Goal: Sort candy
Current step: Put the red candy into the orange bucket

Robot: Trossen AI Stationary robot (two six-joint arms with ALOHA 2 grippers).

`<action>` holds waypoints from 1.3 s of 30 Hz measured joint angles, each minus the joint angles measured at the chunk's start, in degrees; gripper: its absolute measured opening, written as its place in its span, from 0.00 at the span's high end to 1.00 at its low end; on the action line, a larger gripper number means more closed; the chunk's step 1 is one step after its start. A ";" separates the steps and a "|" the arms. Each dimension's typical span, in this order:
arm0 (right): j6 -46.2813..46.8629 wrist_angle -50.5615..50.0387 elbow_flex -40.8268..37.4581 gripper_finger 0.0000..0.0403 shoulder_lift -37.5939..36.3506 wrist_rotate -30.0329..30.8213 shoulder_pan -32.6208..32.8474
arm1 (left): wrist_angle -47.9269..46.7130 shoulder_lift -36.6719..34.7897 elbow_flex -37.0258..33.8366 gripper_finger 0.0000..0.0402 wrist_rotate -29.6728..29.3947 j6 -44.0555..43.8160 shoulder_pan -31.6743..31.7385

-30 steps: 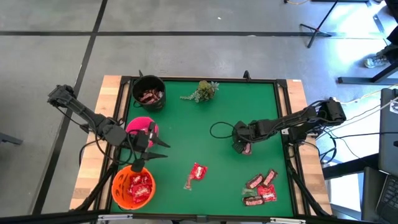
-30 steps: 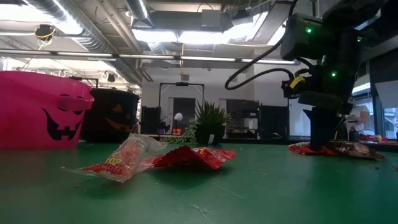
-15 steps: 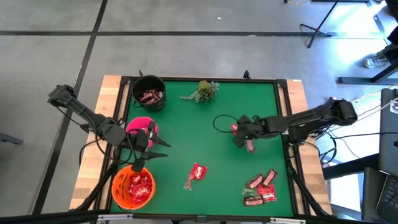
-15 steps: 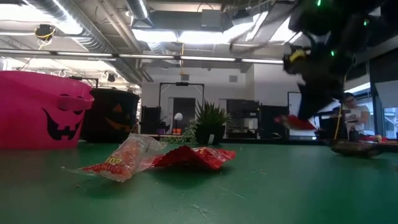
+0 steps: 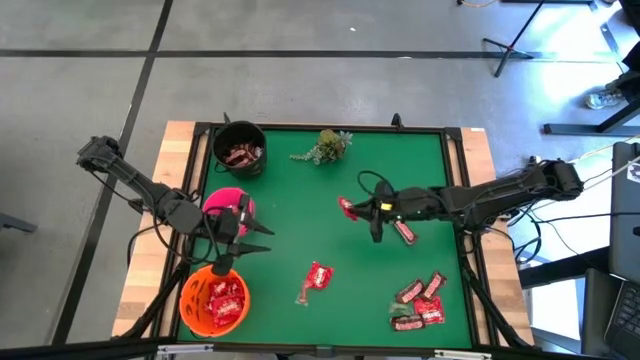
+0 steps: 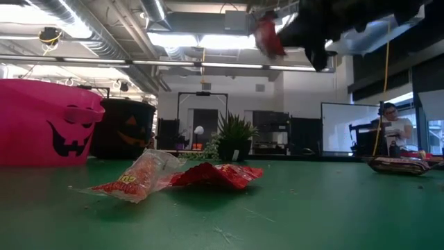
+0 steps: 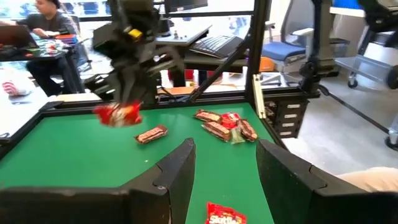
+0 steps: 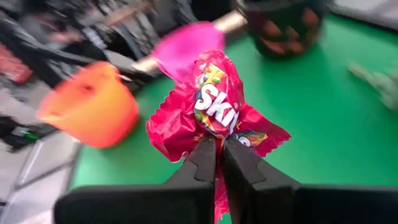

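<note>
- high view: the right gripper [image 5: 367, 212] hung above the middle of the green table [image 5: 300, 190], clenched on a shiny red candy packet [image 5: 347, 208]. a brown-maroon candy bar [image 5: 404, 232] lay just beside it. a cluster of red and brown candies [image 5: 418, 302] lay near the front right corner, and one more red packet [image 5: 315, 278] lay near the front edge. the left gripper [image 5: 250, 238] waited between the pink bucket [image 5: 228, 205] and the orange bucket [image 5: 213, 300] by the left edge, fingers apart and grasping nothing. the black bucket [image 5: 239, 148] stood at the back left corner, the green leafy sprig [image 5: 325, 144] by the back edge.
- low view: the red packet [image 6: 266, 36] hung high above the table, clear of the surface.
- left wrist view: the left fingers [image 7: 177, 171] stood spread, nothing between them.
- right wrist view: the right fingers [image 8: 202, 163] pinched the packet's [image 8: 214, 109] lower edge.
</note>
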 joint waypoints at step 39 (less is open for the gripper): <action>-7.28 27.22 6.85 0.98 14.69 -3.29 5.00 | 12.16 11.28 -0.07 0.40 -10.94 3.51 5.09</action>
